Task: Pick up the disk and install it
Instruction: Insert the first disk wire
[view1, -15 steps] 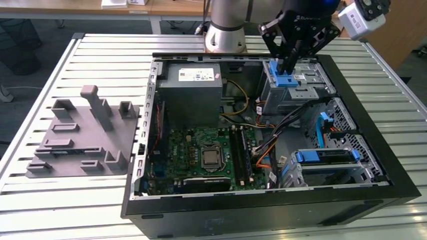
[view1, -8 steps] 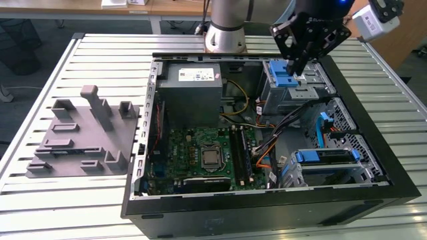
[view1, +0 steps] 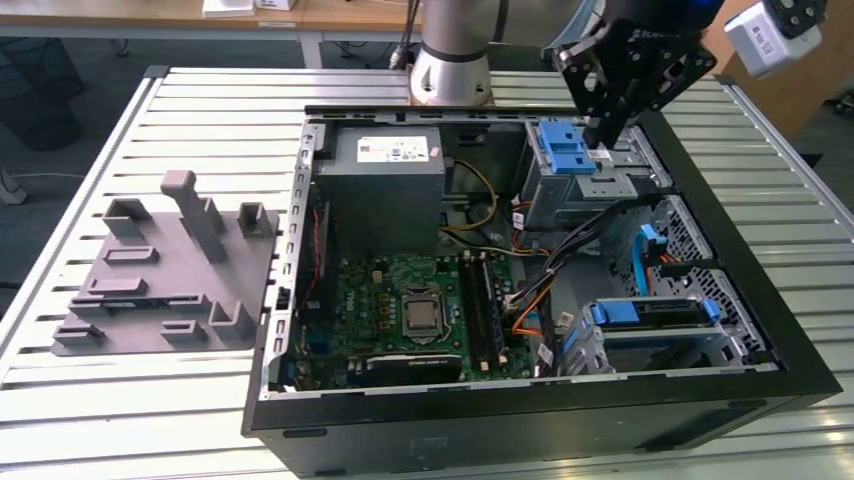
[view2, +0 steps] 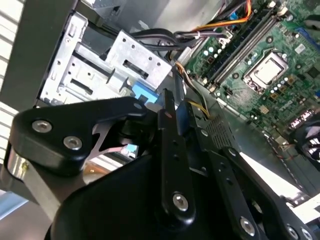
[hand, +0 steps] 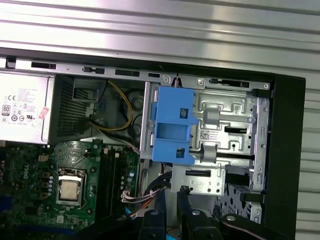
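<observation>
The disk (view1: 663, 313), a dark flat drive in a blue plastic bracket, lies level in the bay at the near right corner of the open computer case (view1: 787, 330). My gripper (view1: 601, 135) hangs far from it, over the back right corner. It is just above the blue latch (hand: 172, 125) of the metal drive cage (hand: 225, 135). In both wrist views the black fingers (hand: 162, 205) stand drawn almost together with nothing between them. The second wrist view has the gripper (view2: 178, 102) in front of the cage (view2: 125, 60).
A grey power-supply box (view1: 387, 180) fills the case's back left, with the green motherboard (view1: 414, 310) in front of it. Cable bundles (view1: 561, 255) run between the board and the cages. A grey moulded fixture (view1: 167, 270) sits on the slatted table at the exterior view's left.
</observation>
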